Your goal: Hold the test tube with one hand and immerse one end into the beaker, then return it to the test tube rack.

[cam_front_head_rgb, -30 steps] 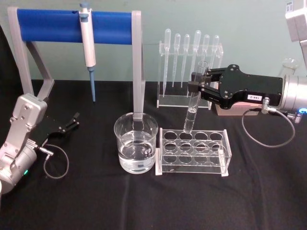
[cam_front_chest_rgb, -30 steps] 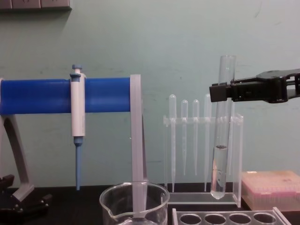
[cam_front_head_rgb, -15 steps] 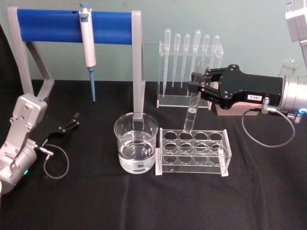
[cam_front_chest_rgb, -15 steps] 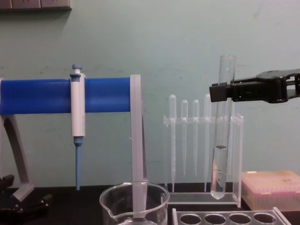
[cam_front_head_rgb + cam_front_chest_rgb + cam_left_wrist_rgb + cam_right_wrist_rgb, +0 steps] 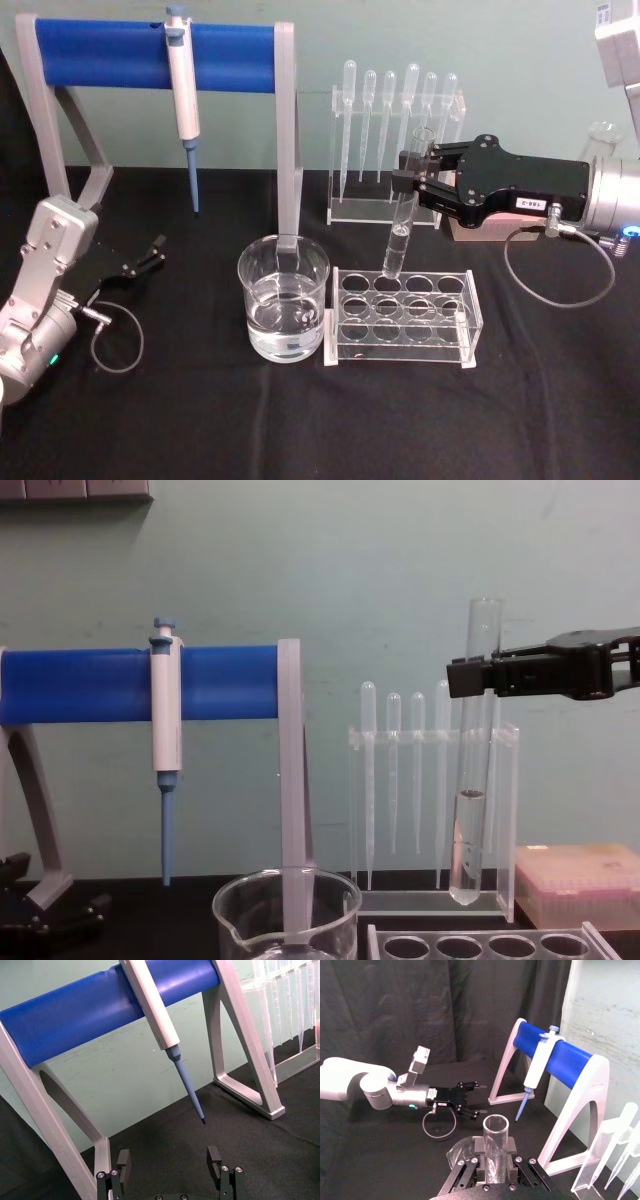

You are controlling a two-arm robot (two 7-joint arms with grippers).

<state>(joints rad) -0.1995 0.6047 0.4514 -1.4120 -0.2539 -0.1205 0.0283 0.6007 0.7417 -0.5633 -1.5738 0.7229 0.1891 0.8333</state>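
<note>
The test tube, clear with a little liquid at its bottom, hangs upright above the far row of the clear rack. My right gripper is shut on its upper part, just below the rim. In the chest view the test tube has its rounded end a little above the rack, held by the right gripper. The right wrist view shows the tube's open rim between the fingers. The beaker, partly filled with water, stands left of the rack. My left gripper rests open at the table's left.
A blue-barred stand with a white-and-blue micropipette stands at the back left. Behind the clear rack is a holder of plastic pipettes. A pink box sits at the back right. Black cloth covers the table.
</note>
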